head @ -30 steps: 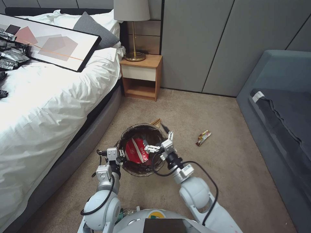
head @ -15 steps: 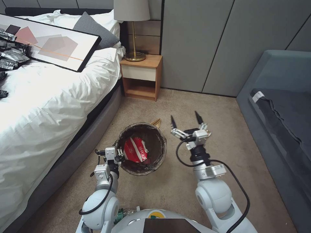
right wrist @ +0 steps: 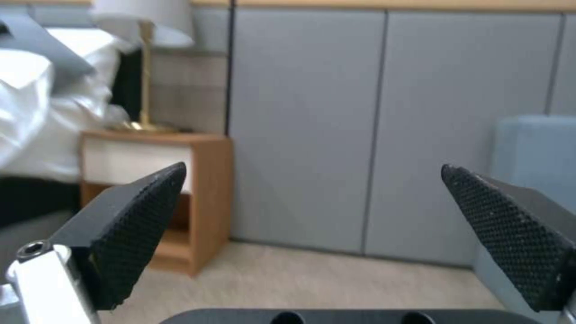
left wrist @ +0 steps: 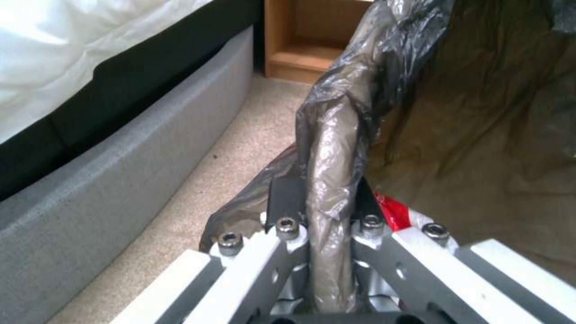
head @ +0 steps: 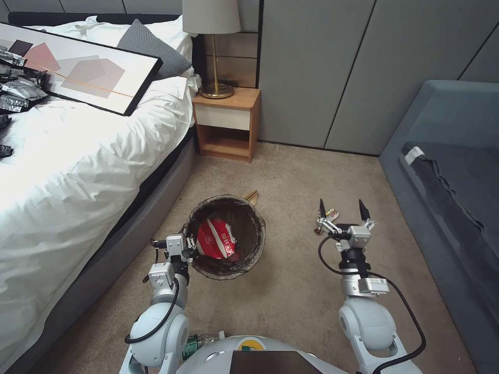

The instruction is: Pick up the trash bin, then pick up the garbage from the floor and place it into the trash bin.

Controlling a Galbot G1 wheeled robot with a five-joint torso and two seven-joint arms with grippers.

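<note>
A Galbot G1 stands on the beige carpet floor [head: 291, 291] of a bedroom, the trash bin [head: 226, 237] at about 11 o'clock from its base. The left gripper [head: 183, 250] sits at the bin's 8 o'clock rim, and the left wrist view shows its fingers [left wrist: 287, 203] clamped on the bag-wrapped rim [left wrist: 334, 180], 1 finger on each side of the fold. Inside the bin lies a crumpled red-and-white packet [head: 215, 239]; a sliver of red [left wrist: 391, 211] shows just past the clamped rim. A brown paper bag [head: 251, 196] lies on the carpet touching the bin's 1 o'clock edge.

The right gripper [head: 340, 209] hangs above the floor at about 1 o'clock from the base, well apart from the bin, its 2 black-tipped fingers [right wrist: 131, 225] spread wide with nothing between them. A yellow snack wrapper [head: 330, 214] lies on the carpet, partly hidden by the left of those 2 fingers. A clear green-labelled bottle [head: 200, 343] rests on the floor against the robot's base.

The white bed [head: 73, 171] runs along the robot's left, with a wooden nightstand [head: 226, 124] and lamp [head: 212, 31] at 12 o'clock.
</note>
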